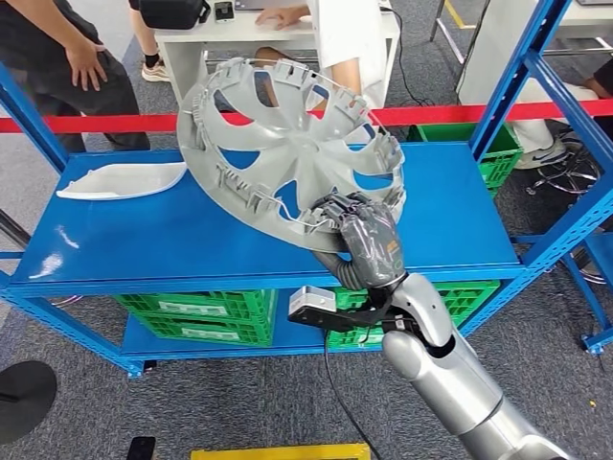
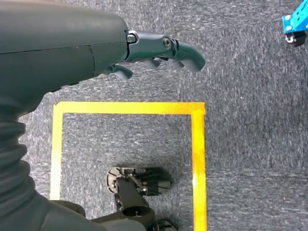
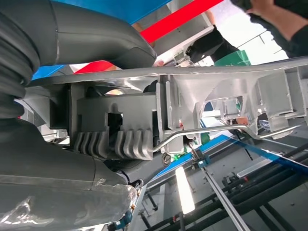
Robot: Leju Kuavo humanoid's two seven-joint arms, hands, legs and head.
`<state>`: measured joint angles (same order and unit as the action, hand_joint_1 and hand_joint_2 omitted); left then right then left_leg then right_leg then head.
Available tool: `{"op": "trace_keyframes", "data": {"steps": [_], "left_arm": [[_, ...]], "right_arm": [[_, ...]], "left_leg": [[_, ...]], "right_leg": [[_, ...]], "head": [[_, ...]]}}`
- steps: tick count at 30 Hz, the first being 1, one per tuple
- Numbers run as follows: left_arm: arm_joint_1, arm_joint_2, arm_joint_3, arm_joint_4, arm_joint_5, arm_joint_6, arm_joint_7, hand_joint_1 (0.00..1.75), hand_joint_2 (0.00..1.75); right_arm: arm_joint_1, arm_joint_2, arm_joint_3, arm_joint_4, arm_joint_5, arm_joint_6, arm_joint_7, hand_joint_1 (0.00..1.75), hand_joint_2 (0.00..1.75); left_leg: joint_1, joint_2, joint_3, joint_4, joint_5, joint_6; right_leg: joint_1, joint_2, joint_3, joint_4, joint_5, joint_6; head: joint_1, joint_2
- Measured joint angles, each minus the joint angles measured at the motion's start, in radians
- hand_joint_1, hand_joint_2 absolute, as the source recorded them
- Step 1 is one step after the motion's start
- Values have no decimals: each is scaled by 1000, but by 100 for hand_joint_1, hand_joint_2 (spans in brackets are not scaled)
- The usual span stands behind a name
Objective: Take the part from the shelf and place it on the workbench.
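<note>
A large grey wheel cover (image 1: 289, 149) with several spokes is tilted up over the blue shelf (image 1: 145, 240), its inner side facing me. My right hand (image 1: 361, 235) grips its near rim, the thumb and fingers clamped on either side. Up close in the right wrist view, the cover's rim (image 3: 218, 72) and ribbed clips (image 3: 116, 142) sit between my thumb (image 3: 91, 33) and the hand. My left hand (image 2: 160, 53) hangs by the floor, fingers loosely extended, holding nothing.
A white curved panel (image 1: 119, 179) lies at the shelf's back left. Green crates (image 1: 202, 311) stand on the lower shelf, another (image 1: 499, 153) behind. Blue uprights (image 1: 520, 77) frame the right side. People stand beyond a red tape (image 1: 108, 123). Yellow tape (image 2: 198, 159) marks the floor.
</note>
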<state>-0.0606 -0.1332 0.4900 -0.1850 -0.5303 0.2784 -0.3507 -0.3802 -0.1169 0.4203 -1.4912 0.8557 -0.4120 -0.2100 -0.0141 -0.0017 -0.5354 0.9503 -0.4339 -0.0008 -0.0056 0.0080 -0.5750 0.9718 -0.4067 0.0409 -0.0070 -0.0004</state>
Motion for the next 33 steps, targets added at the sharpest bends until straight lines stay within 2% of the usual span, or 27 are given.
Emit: {"op": "trace_keyframes", "data": {"steps": [3, 4, 5, 6, 8, 9, 10, 11, 12, 14, 15, 16, 18, 19, 20, 21, 23, 24, 25, 26, 27, 29, 30, 31, 33], "left_arm": [[-1, 0, 0, 0, -3, 8, 4, 0, 175], [-2, -1, 1, 0, -4, 10, 5, 0, 175], [-3, -1, 1, 0, -4, 12, 5, 0, 175], [-4, -2, 1, 0, -5, 14, 6, 0, 175], [-4, -2, 1, 0, -7, 15, 7, 0, 175], [-4, -3, 1, 0, -9, 15, 7, 0, 175], [-4, -3, 1, 0, -10, 15, 8, 0, 175], [-4, -3, 1, 0, -12, 15, 8, 0, 175], [-4, -4, 1, 0, -13, 15, 8, 0, 175], [-5, -5, 1, 0, -15, 16, 10, 0, 175], [-5, -5, 1, 0, -16, 16, 11, 0, 175], [-5, -5, 1, 0, -16, 17, 12, 0, 175], [-6, -5, 1, 0, -18, 18, 14, 0, 175], [-6, -5, 1, 0, -19, 18, 14, 0, 175], [-6, -5, 1, 0, -19, 18, 14, 0, 175], [-7, -5, 1, 0, -20, 18, 14, 0, 175], [-8, -6, 1, 0, -21, 18, 14, 0, 175], [-8, -6, 1, 0, -21, 18, 15, 0, 175], [-8, -6, 1, 0, -21, 18, 15, 0, 175], [-8, -7, 1, 0, -21, 18, 16, 0, 175], [-9, -7, 1, 0, -21, 18, 16, 0, 175], [-13, -7, 1, 0, -22, 18, 17, 0, 175], [-15, -8, 1, 0, -22, 18, 18, 0, 175], [-17, -9, 1, 0, -23, 18, 19, 0, 175], [-18, -12, 1, 0, -24, 18, 21, 0, 175]], "right_arm": [[0, 3, -2, 0, -1, -2, 1, 175, 175], [0, 4, -3, 0, -2, -3, 2, 175, 175], [-1, 4, -3, 0, -2, -4, 3, 175, 175], [-1, 4, -4, 0, -2, -4, 3, 175, 175], [-1, 4, -4, 3, -3, -4, 3, 175, 175], [-1, 4, -4, 5, -3, -4, 2, 175, 175], [-1, 4, -4, 8, -3, -4, 2, 175, 175], [-1, 4, -4, 9, -2, -4, 2, 175, 175], [-1, 4, -4, 10, -1, -4, 2, 175, 175], [-2, 5, -4, 11, 2, -5, 0, 175, 175], [-2, 5, -3, 12, 4, -6, -1, 175, 175], [-2, 5, -3, 12, 7, -6, -3, 175, 175], [-3, 5, -3, 13, 12, -8, -5, 175, 175], [-3, 5, -3, 14, 13, -8, -5, 175, 175], [-3, 5, -4, 14, 13, -8, -5, 175, 175], [-3, 5, -4, 14, 11, -8, -6, 175, 175], [-3, 5, -5, 14, 5, -6, -7, 175, 175], [-3, 5, -5, 14, 1, -5, -8, 175, 175], [-3, 5, -5, 14, -2, -4, -9, 175, 175], [-3, 5, -6, 14, -5, -3, -9, 175, 175], [-3, 5, -7, 14, -7, -2, -9, 175, 175], [-5, 5, -12, 14, -11, 1, -10, 175, 175], [-8, 5, -16, 15, -12, 4, -11, 175, 175], [-11, 5, -19, 16, -14, 7, -12, 175, 175], [-17, 5, -23, 18, -19, 13, -16, 175, 175]], "left_leg": [[-1, 1, 0, -2, 6, 10], [1, 1, 1, -5, 10, 14], [3, 2, 2, -9, 14, 17], [5, 3, 2, -11, 16, 19], [5, 3, 1, -11, 16, 20], [5, 3, 0, -10, 17, 20], [5, 2, 0, -9, 16, 19], [6, 2, 0, -7, 16, 18], [8, 1, 0, -3, 14, 15], [8, -1, -6, 9, 8, 5], [8, -1, -11, 16, 6, -2], [7, -1, -16, 20, 7, -9], [7, -2, -24, 26, 10, -20], [8, -1, -29, 32, 2, -25], [9, -1, -40, 53, -18, -31], [10, -1, -58, 94, -51, -37], [13, -1, -111, 224, -130, -47], [14, -1, -133, 282, -154, -49], [14, -1, -140, 311, -160, -50], [14, -1, -128, 302, -146, -49], [14, -1, -98, 256, -118, -47], [13, -1, -10, 115, -68, -39], [12, -2, 19, 64, -54, -34], [10, -2, 33, 34, -50, -29], [8, -2, 24, 28, -40, -16]], "right_leg": [[-4, 0, -1, 0, 2, 11], [-4, 0, -6, 8, -5, 14], [-4, 0, -18, 34, -25, 17], [-4, -1, -40, 85, -56, 19], [-4, -1, -104, 234, -124, 22], [-5, -1, -130, 292, -141, 23], [-5, -1, -140, 315, -137, 23], [-6, -1, -127, 290, -112, 23], [-7, -1, -96, 228, -74, 24], [-7, -1, -24, 96, -26, 22], [-6, -1, -6, 59, -19, 18], [-4, 0, -1, 48, -23, 12], [-3, 2, -12, 47, -19, -4], [-4, 2, -17, 47, -16, -12], [-6, 2, -23, 47, -12, -20], [-8, 1, -30, 46, -7, -26], [-7, 0, -46, 46, 4, -35], [-7, 0, -55, 46, 11, -36], [-6, 0, -63, 46, 18, -37], [-6, 1, -71, 46, 25, -36], [-6, 1, -78, 46, 32, -34], [-5, 2, -90, 47, 45, -27], [-4, 2, -94, 46, 53, -21], [-4, 2, -97, 44, 62, -15], [-4, 2, -100, 35, 80, -2]], "head": [[0, 0], [0, 0], [2, 0], [3, 0], [6, 0], [6, 0], [6, 0], [6, 0], [6, 0], [7, 0], [7, 0], [7, 0], [7, 0], [7, 0], [5, 0], [3, 0], [-1, 0], [-2, 0], [-2, 0], [-2, 0], [-2, 0], [-2, 0], [-1, 0], [-2, 0], [-1, 0]]}}
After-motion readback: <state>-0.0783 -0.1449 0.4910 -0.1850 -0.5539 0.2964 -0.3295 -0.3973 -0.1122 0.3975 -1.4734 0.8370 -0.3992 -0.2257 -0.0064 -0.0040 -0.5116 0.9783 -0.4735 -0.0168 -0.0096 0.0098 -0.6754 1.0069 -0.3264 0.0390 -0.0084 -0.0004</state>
